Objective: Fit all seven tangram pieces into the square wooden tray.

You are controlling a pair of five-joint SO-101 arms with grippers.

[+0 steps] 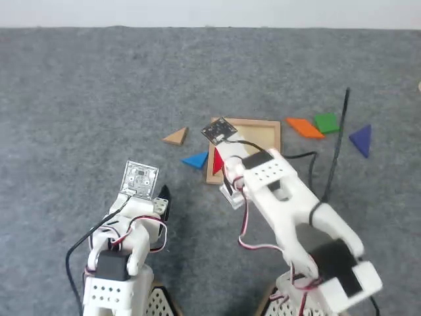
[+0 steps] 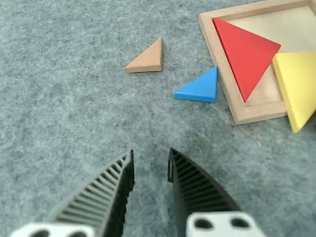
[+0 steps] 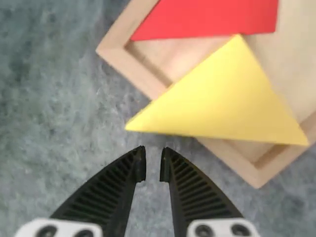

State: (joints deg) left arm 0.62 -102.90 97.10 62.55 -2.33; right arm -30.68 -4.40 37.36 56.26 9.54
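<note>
My left gripper (image 2: 150, 157) hovers low over the grey felt tabletop (image 1: 99, 85), near its front edge. Its two black fingers (image 2: 190, 182) are parted with only felt between them, so they grasp nothing. Ahead of it a tan triangle (image 2: 147, 59) lies flat on the felt. A light blue triangle (image 2: 200, 87) lies closer to the square wooden tray (image 2: 261, 109), just beside the tray's left rim (whether the two touch I cannot tell).

My right gripper (image 3: 153, 165) hangs just outside the tray's near left corner. Its fingertips (image 3: 136, 168) are drawn close, with a slim strip of felt showing between them, and they clasp nothing. Right before them the yellow triangle (image 3: 222, 98) is not seated. It lies across the tray's near rim (image 3: 143, 77), with one corner poking out over the felt and the rest over the tray floor. The red triangle (image 3: 207, 17) sits inside the tray, flat against the left rim.

The tray (image 1: 263, 122) stands about mid-tabletop, a little toward the right edge. Past its right rim, near the far right corner of the tray, an orange parallelogram (image 1: 304, 127) and a green square (image 1: 326, 122) lie side by side on the felt. A dark blue triangle (image 1: 361, 139) lies farther toward the tabletop's right edge.
</note>
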